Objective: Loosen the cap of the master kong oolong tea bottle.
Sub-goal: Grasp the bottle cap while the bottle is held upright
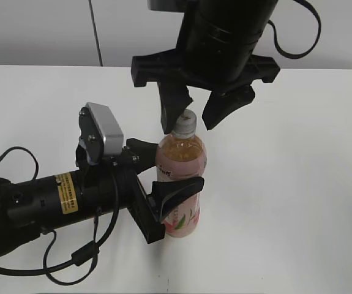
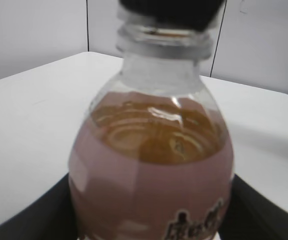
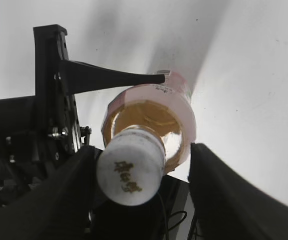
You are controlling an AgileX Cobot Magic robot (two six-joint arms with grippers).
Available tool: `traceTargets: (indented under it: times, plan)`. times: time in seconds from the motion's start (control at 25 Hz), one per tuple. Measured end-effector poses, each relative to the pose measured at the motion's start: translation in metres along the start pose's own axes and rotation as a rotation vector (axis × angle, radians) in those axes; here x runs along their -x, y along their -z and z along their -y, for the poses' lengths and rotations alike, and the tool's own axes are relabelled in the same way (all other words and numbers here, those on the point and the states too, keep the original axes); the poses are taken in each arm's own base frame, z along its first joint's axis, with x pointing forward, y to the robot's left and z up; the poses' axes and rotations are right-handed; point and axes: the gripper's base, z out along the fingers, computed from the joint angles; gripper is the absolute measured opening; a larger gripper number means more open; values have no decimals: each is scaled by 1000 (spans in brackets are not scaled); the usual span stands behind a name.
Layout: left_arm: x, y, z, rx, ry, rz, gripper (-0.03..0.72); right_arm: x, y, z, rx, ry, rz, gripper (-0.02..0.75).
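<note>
The master kong oolong tea bottle [image 1: 182, 153] stands upright on the white table, with amber tea and a pink label. My left gripper [image 1: 177, 164] is shut on its body from the left; in the left wrist view its fingers [image 2: 149, 220] flank the bottle [image 2: 151, 190]. The white cap [image 1: 187, 118] is on the neck. My right gripper [image 1: 191, 125] hangs above it, open, with a finger on each side of the cap. In the right wrist view the cap [image 3: 131, 172] lies close against the left finger, with a gap to the right finger [image 3: 141, 149]. The left wrist view hides the cap.
The white table [image 1: 298, 184] extends to the right and front of the bottle. The left arm's body and cables [image 1: 41, 202] lie across the left front. A grey wall stands behind the table's far edge [image 1: 41, 65].
</note>
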Motion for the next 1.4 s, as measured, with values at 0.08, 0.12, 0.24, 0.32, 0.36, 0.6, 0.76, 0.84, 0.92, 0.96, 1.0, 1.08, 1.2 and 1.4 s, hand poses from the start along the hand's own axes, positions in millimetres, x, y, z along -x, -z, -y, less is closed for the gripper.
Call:
traceTargets:
  times: [0.08, 0.12, 0.24, 0.32, 0.36, 0.6, 0.76, 0.84, 0.92, 0.96, 1.0, 1.08, 1.2, 1.4]
  plan:
    - [0, 0, 0, 0, 0, 0, 445, 0, 0, 0, 3, -1, -2, 446]
    - [0, 0, 0, 0, 0, 0, 445, 0, 0, 0, 3, -1, -2, 436]
    - [0, 0, 0, 0, 0, 0, 445, 0, 0, -1, 5, 18, -2, 354]
    - [0, 0, 0, 0, 0, 0, 445, 0, 0, -1, 13, 65, -2, 280]
    - [0, 0, 0, 0, 0, 0, 445, 0, 0, -1, 13, 103, -1, 280]
    - [0, 0, 0, -1, 0, 0, 445, 0, 0, -2, 13, 490, 2, 280]
    - [0, 0, 0, -2, -1, 0, 445, 0, 0, -2, 14, 917, 5, 280]
    - [0, 0, 0, -4, -2, -1, 445, 0, 0, -2, 20, 1174, 9, 279]
    - [0, 0, 1, -7, -4, -1, 445, -1, 0, -3, 28, 1380, 15, 279]
    - [0, 0, 1, -9, -6, -1, 445, -1, 0, -3, 34, 1475, 18, 279]
    - [0, 0, 1, -11, -8, -1, 445, -1, 0, -3, 38, 1541, 20, 279]
    - [0, 0, 1, -12, -11, 0, 445, -1, 0, -3, 42, 1636, 24, 279]
    - [0, 0, 1, -12, -12, 0, 445, -1, 0, -3, 44, 1692, 26, 279]
    - [0, 0, 1, -14, -13, 1, 445, -1, 2, -3, 42, 1721, 31, 279]
